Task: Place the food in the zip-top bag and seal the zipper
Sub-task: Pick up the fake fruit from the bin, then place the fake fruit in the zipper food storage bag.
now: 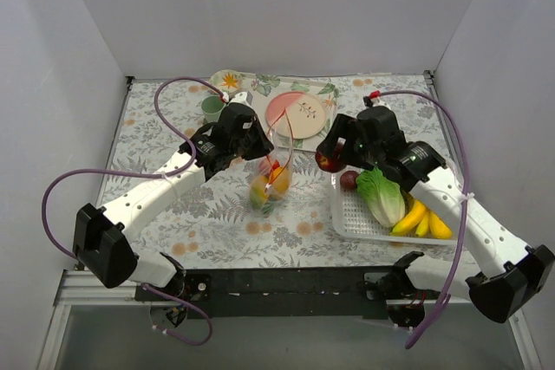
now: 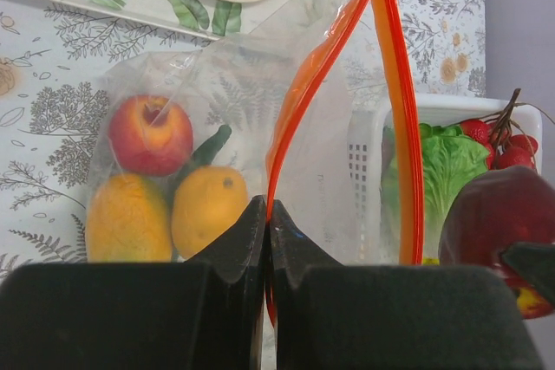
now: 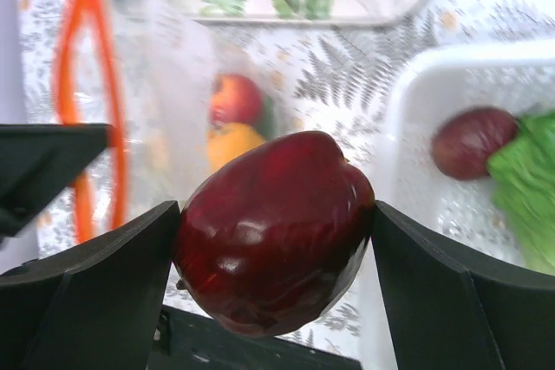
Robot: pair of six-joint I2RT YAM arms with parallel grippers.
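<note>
My left gripper (image 1: 260, 152) is shut on one orange zipper (image 2: 299, 101) strip of the clear zip-top bag (image 1: 273, 178) and holds it up with the mouth open. The other strip (image 2: 401, 110) stands apart to the right. Inside the bag (image 2: 225, 84) lie a red-yellow apple (image 2: 150, 134) and two orange-yellow fruits (image 2: 127, 218). My right gripper (image 1: 329, 160) is shut on a dark red apple (image 3: 273, 231), held in the air just right of the bag mouth. The apple also shows in the left wrist view (image 2: 507, 214). Red cherries (image 2: 507, 149) lie behind it.
A white slotted basket (image 1: 347, 218) at the right holds lettuce (image 1: 381, 197), bananas (image 1: 425, 218) and a dark round fruit (image 1: 349, 180). A leaf-print tray with a pink plate (image 1: 297, 113) and a green cup (image 1: 212, 107) stands behind the bag.
</note>
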